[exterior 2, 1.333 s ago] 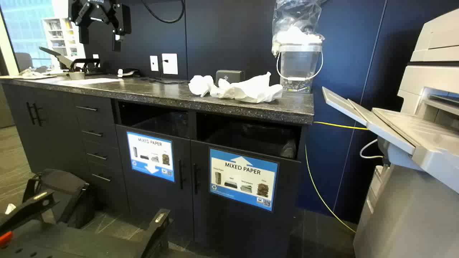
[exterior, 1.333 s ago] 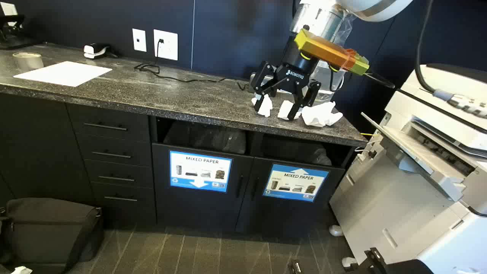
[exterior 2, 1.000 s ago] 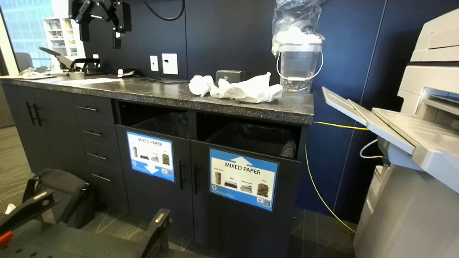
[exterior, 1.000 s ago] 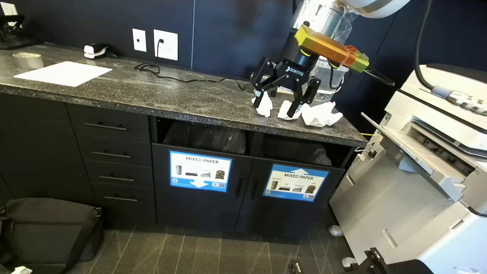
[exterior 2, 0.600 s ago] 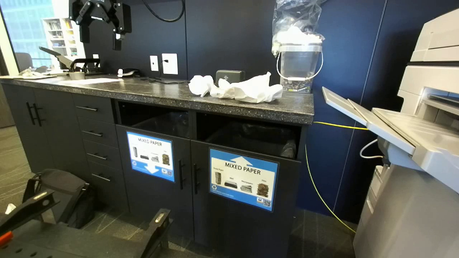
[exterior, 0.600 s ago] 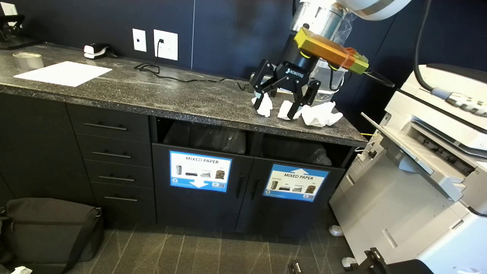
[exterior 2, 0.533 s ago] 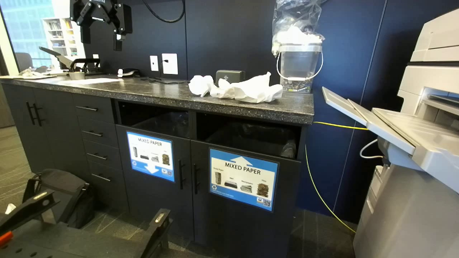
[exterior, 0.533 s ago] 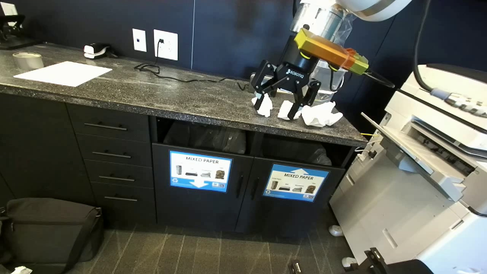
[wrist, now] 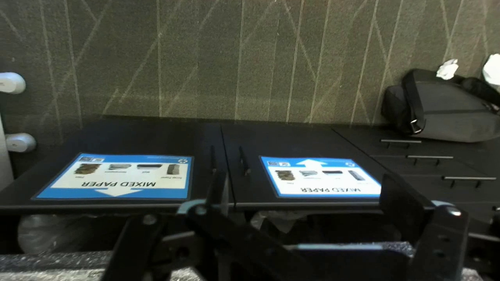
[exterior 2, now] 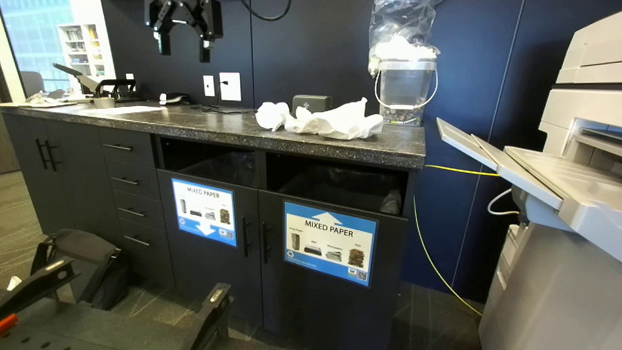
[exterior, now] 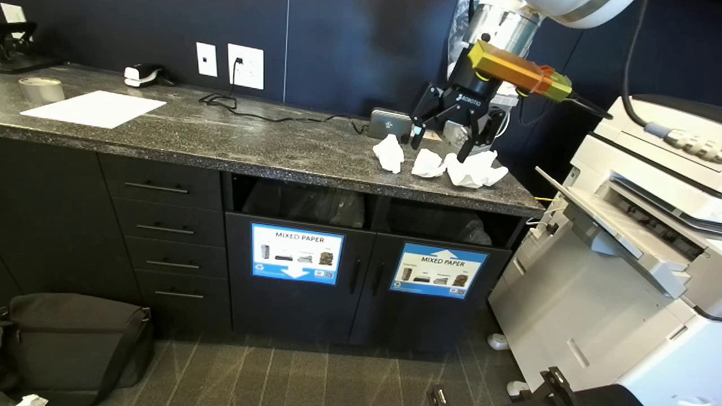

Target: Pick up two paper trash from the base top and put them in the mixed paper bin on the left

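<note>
Currently hanging mid-air with hand spread apart and empty, clear of crumpled paper wads on the tabletop, perhaps risking catching two at once on descent through such tight spacing.

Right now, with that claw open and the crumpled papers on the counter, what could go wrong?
The open claw might snag two pieces at once: in an exterior view, the middle wad and right wad lie close together. It could also nudge one off, since they sit near the front edge of the countertop. Paper meant for the left bin could land in the right bin, since the left sign and right sign both read MIXED PAPER.
</note>
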`<state>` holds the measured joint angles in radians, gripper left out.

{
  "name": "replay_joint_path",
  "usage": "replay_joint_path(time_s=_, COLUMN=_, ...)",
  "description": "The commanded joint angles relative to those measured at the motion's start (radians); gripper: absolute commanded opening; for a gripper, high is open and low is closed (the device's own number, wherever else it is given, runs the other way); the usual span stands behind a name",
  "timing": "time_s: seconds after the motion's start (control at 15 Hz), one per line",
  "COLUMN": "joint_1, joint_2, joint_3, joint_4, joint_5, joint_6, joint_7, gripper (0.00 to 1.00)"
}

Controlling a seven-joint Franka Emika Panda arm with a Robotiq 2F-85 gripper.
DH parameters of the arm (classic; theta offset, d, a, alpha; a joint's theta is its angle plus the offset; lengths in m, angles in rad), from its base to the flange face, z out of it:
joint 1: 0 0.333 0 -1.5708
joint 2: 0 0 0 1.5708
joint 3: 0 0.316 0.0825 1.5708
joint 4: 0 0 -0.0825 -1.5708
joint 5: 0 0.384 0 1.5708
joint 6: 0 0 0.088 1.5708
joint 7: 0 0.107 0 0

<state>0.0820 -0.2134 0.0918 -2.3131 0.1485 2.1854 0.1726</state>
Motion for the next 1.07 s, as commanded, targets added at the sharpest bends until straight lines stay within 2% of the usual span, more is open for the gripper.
replay_joint_path(time_s=0.0, joint_1=-0.047, joint_2=0.012, joint_3=-0.045, joint_4=0.064, joint_5=-0.039, joint_6=-0.012, joint_7=-0.025, gripper=1.0)
replay_joint_path(time_s=0.33, joint_1=-0.093, joint_2=0.059, joint_3=-0.112, joint_4=0.168, joint_5=-0.009, joint_6=-0.022, joint_7=-0.049, gripper=1.0)
replay_joint_path(time_s=0.53, joint_1=-0.114, joint_2=0.137, joint_3=-0.129, joint_4=0.271, joint_5=-0.015, joint_6=-0.017, joint_7=-0.003, gripper=1.0)
replay_joint_path(time_s=1.0, joint_1=-0.141, joint_2=0.48, joint_3=-0.159, joint_4=0.634, joint_5=0.056, joint_6=-0.089, joint_7=0.218, gripper=1.0)
